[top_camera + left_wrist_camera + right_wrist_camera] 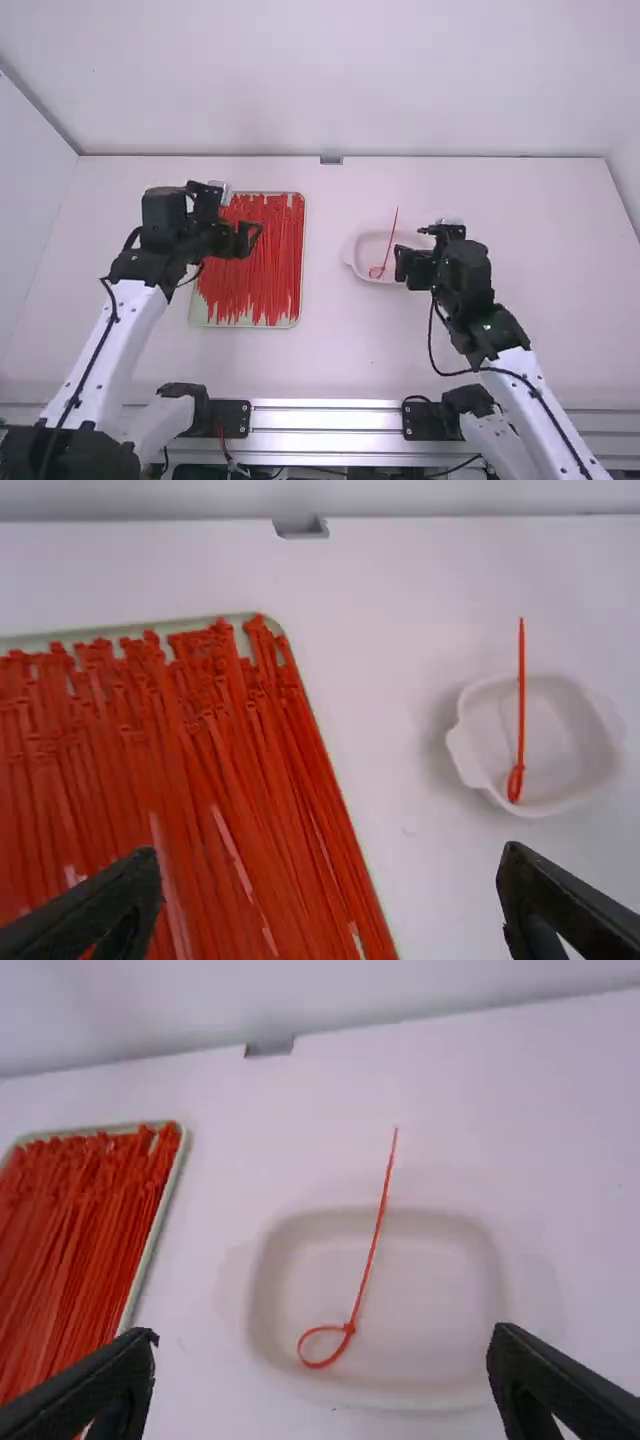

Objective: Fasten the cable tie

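A looped red cable tie [384, 250] [362, 1278] [518, 720] lies in a white dish [362, 268] [290, 1290] [570, 770], its small loop inside and its long tail sticking out over the far rim. Several loose red cable ties [255, 262] [170, 780] [60, 1230] fill a pale tray [301, 210] [250, 620]. My left gripper [243, 238] [330, 910] hovers open over the tray's far part, holding nothing. My right gripper [402, 264] [320, 1390] stands open just at the dish's right side, empty.
The white table [520, 220] stretches wide to the right of the dish and behind it. A small grey bracket [331, 159] [300, 527] [268, 1048] sits at the table's far edge. Walls close the left and back sides.
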Action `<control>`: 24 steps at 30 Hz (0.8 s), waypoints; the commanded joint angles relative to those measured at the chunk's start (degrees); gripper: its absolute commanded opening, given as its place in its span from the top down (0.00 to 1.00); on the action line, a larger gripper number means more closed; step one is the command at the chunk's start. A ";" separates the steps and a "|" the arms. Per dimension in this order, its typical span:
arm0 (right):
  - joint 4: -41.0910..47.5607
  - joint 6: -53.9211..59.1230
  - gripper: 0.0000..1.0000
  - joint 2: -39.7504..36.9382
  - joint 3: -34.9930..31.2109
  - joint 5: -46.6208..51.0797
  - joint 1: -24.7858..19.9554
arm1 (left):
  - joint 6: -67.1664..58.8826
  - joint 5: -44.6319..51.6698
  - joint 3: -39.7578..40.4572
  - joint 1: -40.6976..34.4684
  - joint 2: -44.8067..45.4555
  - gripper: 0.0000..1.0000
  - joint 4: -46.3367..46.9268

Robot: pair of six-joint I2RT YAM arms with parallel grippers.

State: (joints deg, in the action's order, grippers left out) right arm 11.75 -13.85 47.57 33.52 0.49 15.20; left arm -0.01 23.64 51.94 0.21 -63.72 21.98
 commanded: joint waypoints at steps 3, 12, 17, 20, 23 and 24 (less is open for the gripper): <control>-4.52 7.01 0.22 -5.57 -5.70 -0.49 -5.31 | 0.01 -6.11 -4.98 -0.21 5.52 0.21 -3.91; -11.75 13.85 0.43 -17.51 -17.64 -0.49 -15.20 | 0.01 -17.05 -15.92 -0.21 16.46 0.40 -14.84; -11.75 13.85 0.56 -24.74 -24.87 -0.49 -15.20 | 0.01 -23.64 -23.20 -0.21 23.75 0.53 -21.98; -11.75 13.85 0.62 -28.15 -28.28 -0.49 -15.20 | 0.01 -23.64 -26.87 -0.21 27.41 0.59 -21.98; -11.75 13.85 0.67 -31.34 -31.47 -0.49 -15.20 | 0.01 -23.64 -30.46 -0.21 31.00 0.66 -21.98; -11.75 13.85 0.70 -32.85 -32.98 -0.49 -15.20 | 0.01 -23.64 -32.21 -0.21 32.75 0.69 -21.98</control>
State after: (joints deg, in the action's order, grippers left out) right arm 0.16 -0.01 16.43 2.24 0.08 -0.12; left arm 0.03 1.17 21.52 0.21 -32.97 0.14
